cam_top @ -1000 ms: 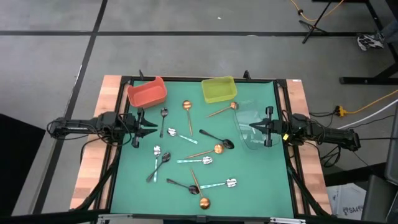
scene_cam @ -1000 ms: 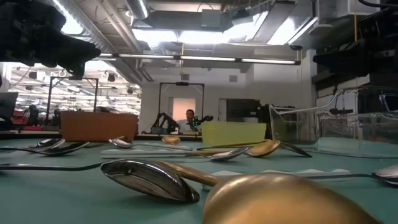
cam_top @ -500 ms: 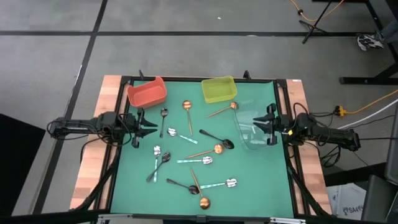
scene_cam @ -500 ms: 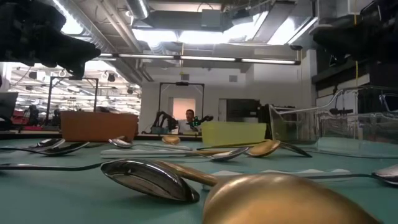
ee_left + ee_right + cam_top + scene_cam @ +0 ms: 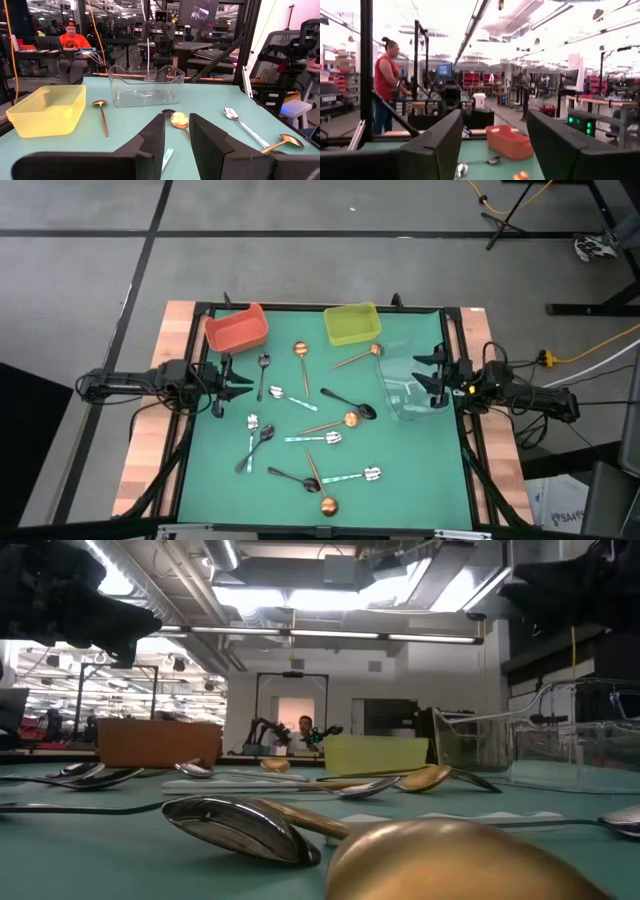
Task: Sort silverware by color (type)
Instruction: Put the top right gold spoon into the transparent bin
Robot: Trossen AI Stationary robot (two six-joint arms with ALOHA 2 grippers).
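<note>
Change since one second ago: the right tool [image 5: 437, 370] has drawn back toward the right edge of the high view and risen; it previously sat over the middle of the clear bin [image 5: 408, 392] and now hangs at that bin's right rim. Its fingers are spread wide and grasp nothing. The right wrist view looks level across the room, which suggests a lifted, retracted pose.

The left tool [image 5: 232, 385] has not moved. It waits at centre left of the high view, just inside the table [image 5: 400, 470] edge. Its fingers stand a small gap apart and hold nothing.

The silverware [image 5: 310, 430] lies unsorted on the green mat. It is scattered from the upper centre to the lower centre of the high view. Black, silver and copper-gold spoons are mixed, and several cross one another.

The red bin [image 5: 236, 329] and the yellow-green bin [image 5: 351, 323] stand at the upper edge of the mat. No spoon is visible in either.

Judgement: sorting is barely begun. Neither tool is committed to a spoon.
</note>
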